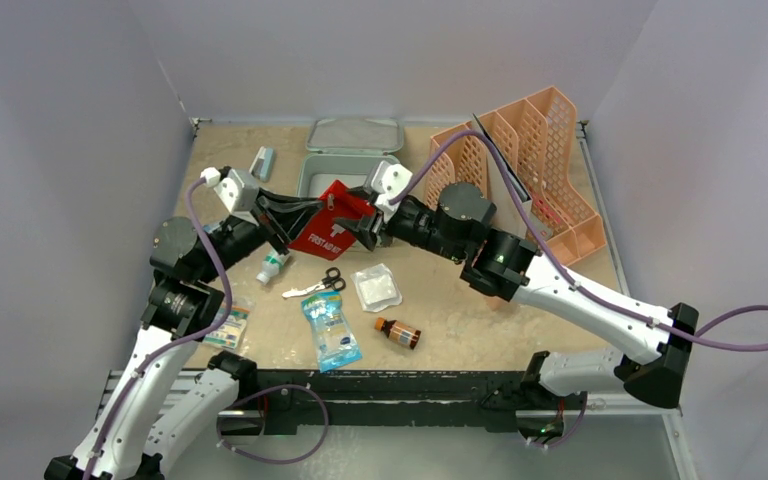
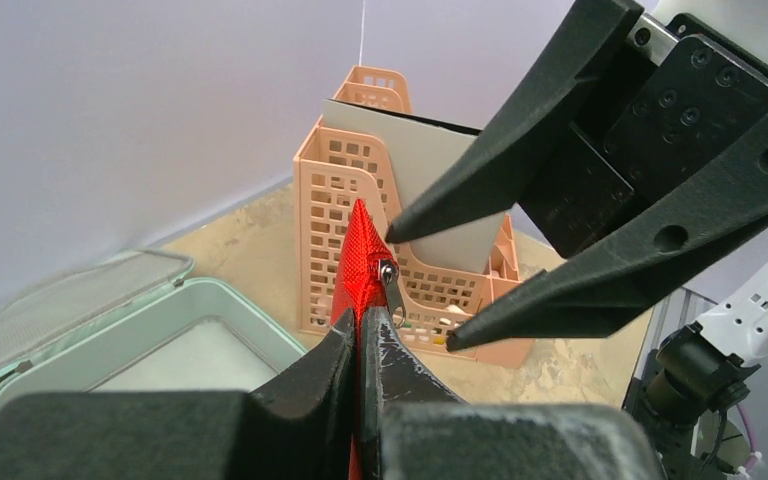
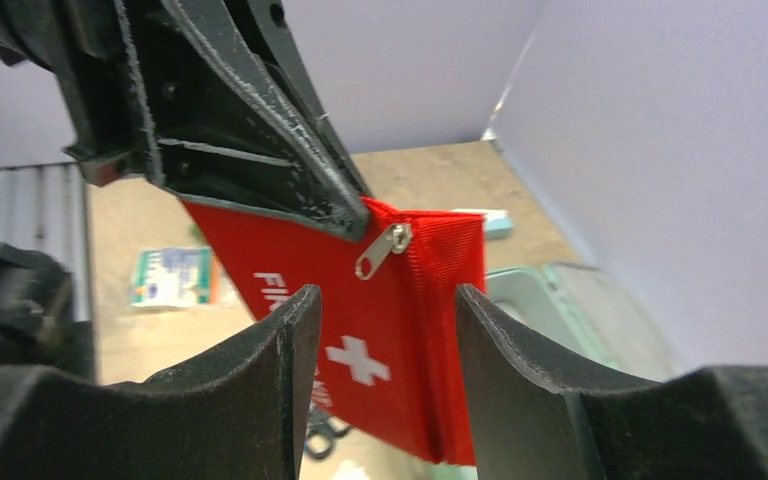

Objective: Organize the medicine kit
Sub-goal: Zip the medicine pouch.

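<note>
The mint-green medicine kit [image 1: 312,172] stands open at the back of the table, its lid [image 1: 355,134] lying flat behind it. It also shows in the left wrist view [image 2: 160,300]. My left gripper [image 1: 295,215] is shut on the top edge of the red FIRST AID pouch [image 1: 332,225] and holds it in the air in front of the kit. The pouch hangs edge-on in the left wrist view [image 2: 360,250]. My right gripper [image 3: 385,295] is open, its jaws on either side of the pouch [image 3: 400,340] near the silver zip pull [image 3: 383,248], not touching it.
A peach mesh file rack [image 1: 535,170] stands at the back right. On the table lie scissors [image 1: 322,283], a white gauze packet [image 1: 376,287], a brown bottle [image 1: 398,333], a blue packet [image 1: 330,330], a small tube [image 1: 273,265], a flat packet [image 1: 228,325] and a blue box [image 1: 263,160].
</note>
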Robot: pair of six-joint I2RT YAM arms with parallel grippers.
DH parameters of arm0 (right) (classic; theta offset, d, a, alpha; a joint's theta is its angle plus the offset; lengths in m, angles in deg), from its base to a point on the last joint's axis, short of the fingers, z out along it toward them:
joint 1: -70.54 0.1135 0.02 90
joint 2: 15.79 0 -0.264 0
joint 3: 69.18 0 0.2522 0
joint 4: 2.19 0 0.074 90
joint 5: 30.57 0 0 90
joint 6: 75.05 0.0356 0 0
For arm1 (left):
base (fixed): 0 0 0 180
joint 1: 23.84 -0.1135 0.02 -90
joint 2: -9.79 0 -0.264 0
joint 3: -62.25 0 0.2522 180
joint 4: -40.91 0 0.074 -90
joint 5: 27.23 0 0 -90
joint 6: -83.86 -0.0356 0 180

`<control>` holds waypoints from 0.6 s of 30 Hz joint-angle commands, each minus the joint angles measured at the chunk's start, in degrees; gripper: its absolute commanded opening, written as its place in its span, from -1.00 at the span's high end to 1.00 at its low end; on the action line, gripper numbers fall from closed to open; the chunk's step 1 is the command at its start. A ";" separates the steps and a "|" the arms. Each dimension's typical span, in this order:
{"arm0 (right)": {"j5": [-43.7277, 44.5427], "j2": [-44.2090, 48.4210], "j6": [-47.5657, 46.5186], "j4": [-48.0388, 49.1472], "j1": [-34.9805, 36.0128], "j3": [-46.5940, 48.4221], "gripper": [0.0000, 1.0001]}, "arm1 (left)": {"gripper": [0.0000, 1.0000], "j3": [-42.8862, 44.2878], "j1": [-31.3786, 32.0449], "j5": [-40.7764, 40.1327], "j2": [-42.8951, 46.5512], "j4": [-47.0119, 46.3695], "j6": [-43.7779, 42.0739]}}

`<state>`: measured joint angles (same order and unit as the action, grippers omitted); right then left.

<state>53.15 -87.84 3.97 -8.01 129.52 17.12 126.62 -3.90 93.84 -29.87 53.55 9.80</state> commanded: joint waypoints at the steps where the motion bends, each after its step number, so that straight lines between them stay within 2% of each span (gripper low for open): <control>1: 4.32 -0.16 -13.32 6.22 0.79 0.02 -0.10 | 1.00 2.97 -0.08 0.60 0.26 -0.14 1.26; 8: 5.28 -2.11 -21.11 7.76 2.55 -0.20 -0.10 | 1.00 3.29 -0.16 1.53 0.32 0.57 1.70; 12: 7.82 -3.40 -25.85 9.23 4.70 -0.27 -0.22 | 1.00 3.44 -0.14 1.67 0.26 0.60 1.98; 15: 10.42 -4.39 -28.97 11.17 6.09 -0.41 -0.23 | 1.00 3.74 -0.13 2.14 0.20 0.76 2.00; 18: 12.58 -4.81 -29.88 14.76 6.66 -1.53 -0.11 | 1.00 3.64 -0.10 1.96 0.37 1.02 1.53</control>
<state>62.11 -92.49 -21.58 -0.51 134.83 16.44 127.82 -3.90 95.11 -29.80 56.19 10.87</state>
